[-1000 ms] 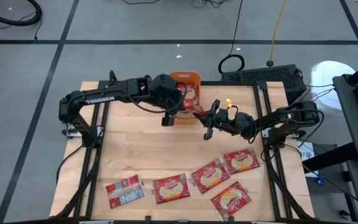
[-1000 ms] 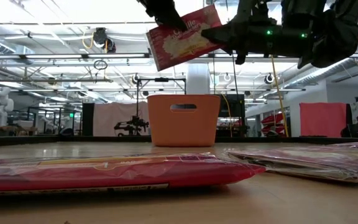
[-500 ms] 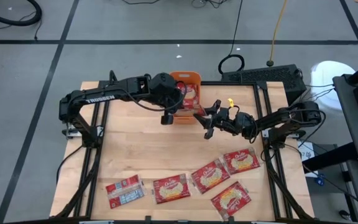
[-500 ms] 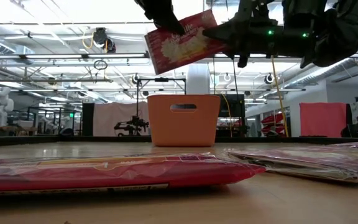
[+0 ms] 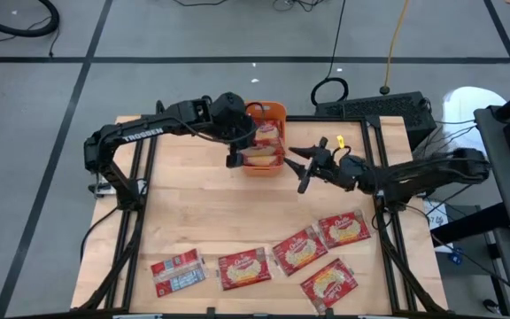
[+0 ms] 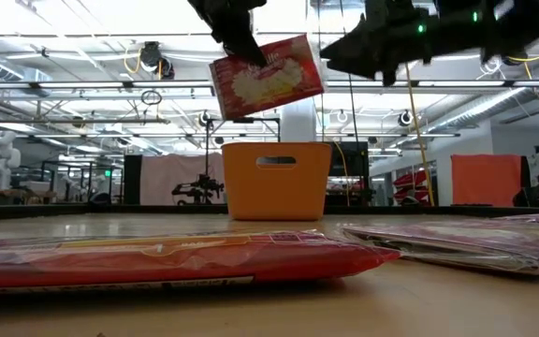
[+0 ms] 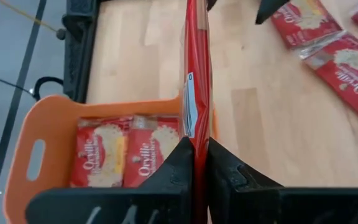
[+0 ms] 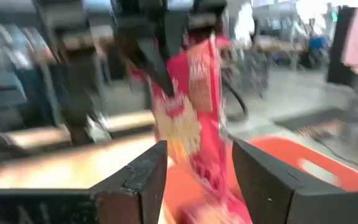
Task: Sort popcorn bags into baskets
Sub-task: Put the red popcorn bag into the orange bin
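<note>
Left hand (image 7: pixel 201 163) clamped on one popcorn bag (image 5: pixel 260 151), hung edge-down over our orange basket (image 5: pixel 266 112); right hand (image 5: pixel 305 165) beside it, fingers apart and empty; next the right hand comes in and closes on the bag while the left still holds it.

Basket (image 5: pixel 270 138) at the desk's (image 5: pixel 202 221) far edge, two bags (image 7: pixel 126 158) inside. Held bag (image 6: pixel 265 75) above it, under left gripper (image 5: pixel 237 152). Right gripper (image 5: pixel 299 164) just beside. Five bags (image 5: pixel 242 268) along near edge.
</note>
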Tool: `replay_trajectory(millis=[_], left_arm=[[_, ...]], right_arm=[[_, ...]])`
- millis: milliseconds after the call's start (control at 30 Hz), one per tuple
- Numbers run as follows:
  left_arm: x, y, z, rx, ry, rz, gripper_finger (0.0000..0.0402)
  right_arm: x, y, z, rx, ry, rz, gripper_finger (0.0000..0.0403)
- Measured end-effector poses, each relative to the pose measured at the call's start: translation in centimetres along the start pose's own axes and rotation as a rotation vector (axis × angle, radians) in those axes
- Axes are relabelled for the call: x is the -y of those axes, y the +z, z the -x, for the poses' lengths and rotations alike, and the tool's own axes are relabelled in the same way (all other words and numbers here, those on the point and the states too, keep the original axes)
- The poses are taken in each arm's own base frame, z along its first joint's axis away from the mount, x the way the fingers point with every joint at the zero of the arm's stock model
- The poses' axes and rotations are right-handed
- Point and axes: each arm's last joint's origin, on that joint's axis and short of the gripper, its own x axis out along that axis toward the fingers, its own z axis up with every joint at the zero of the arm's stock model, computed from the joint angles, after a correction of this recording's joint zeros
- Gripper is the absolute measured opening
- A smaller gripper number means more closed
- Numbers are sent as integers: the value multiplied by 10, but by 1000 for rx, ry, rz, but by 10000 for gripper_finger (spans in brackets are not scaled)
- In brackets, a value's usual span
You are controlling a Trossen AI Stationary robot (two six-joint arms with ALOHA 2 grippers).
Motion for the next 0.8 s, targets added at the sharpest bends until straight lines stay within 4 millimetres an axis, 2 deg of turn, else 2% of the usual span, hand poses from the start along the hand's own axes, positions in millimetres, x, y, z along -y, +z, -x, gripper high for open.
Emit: replay_trajectory(millis=[167, 333, 467, 600, 800], left_arm=[[-13, -1, 2, 25, 58, 24, 30], [-16, -4, 1, -10, 95, 36, 25], [-13, -9, -1, -61, 65, 30, 19], [-9, -13, -10, -126, 33, 25, 33], [-2, -16, -19, -183, 12, 4, 32]], right_arm=[[-5, 54, -9, -243, -35, 150, 174], [-8, 119, -15, -349, -22, 323, 174], [-7, 147, -25, -448, 26, 425, 181], [-8, 153, -45, -509, 100, 449, 205], [-11, 133, -83, -599, 121, 509, 237]])
